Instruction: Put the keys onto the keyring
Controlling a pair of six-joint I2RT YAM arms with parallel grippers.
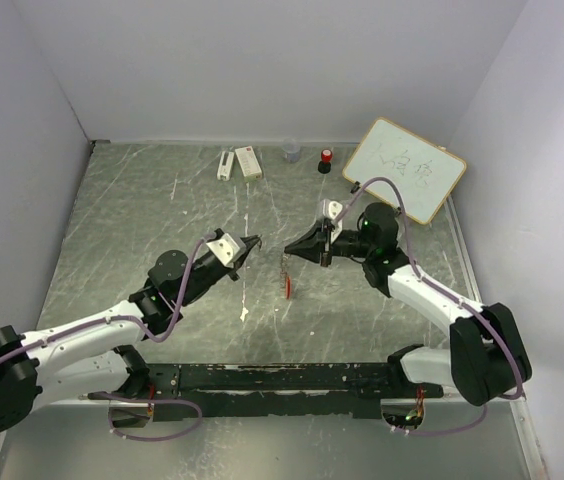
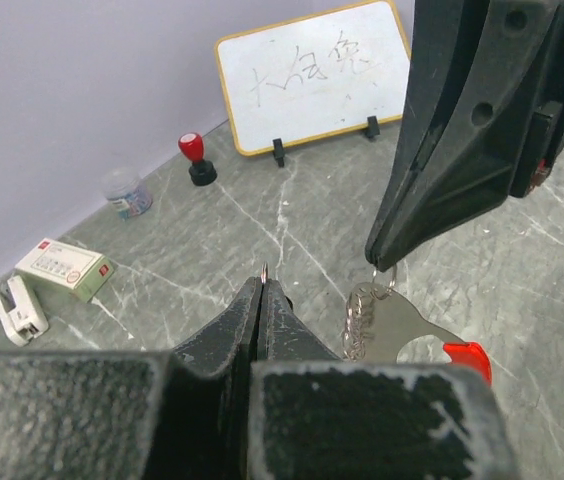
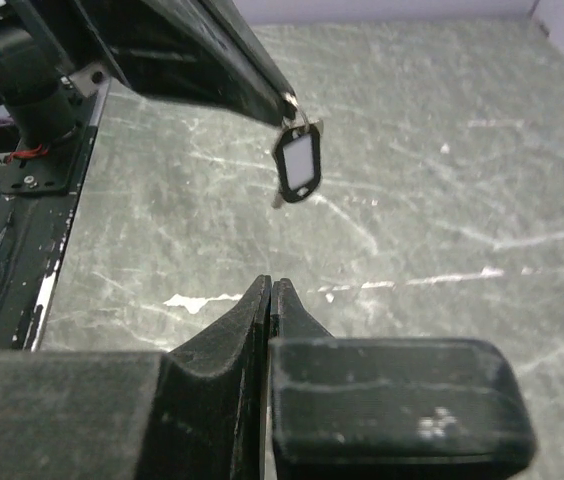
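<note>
**Left jaws:** closed, pinching the small wire loop at the top of the black key (image 3: 299,165). The key hangs free below the tips, head up. What looks like its short blade points down, though the view is blurred.

**Right jaws:** closed on the top link of the keyring (image 2: 407,335), facing the left jaws tip to tip, just apart. The keyring hangs over mid-counter with its long axis near upright, chain above and red end lowest.

**Room:** bare counter (image 1: 142,210) lies all round both jaws. Walls close the left, far and right edges.

**Far edge, left to right:**
- stapler (image 1: 225,165)
- small box (image 1: 248,162), shut
- clear jar (image 2: 127,193) with something bluish inside
- red-topped stamp (image 1: 326,158)
- whiteboard (image 1: 405,168), propped at the right corner

**Loose:** white scrap (image 1: 244,313) on the counter, nearer the arm bases.
</note>
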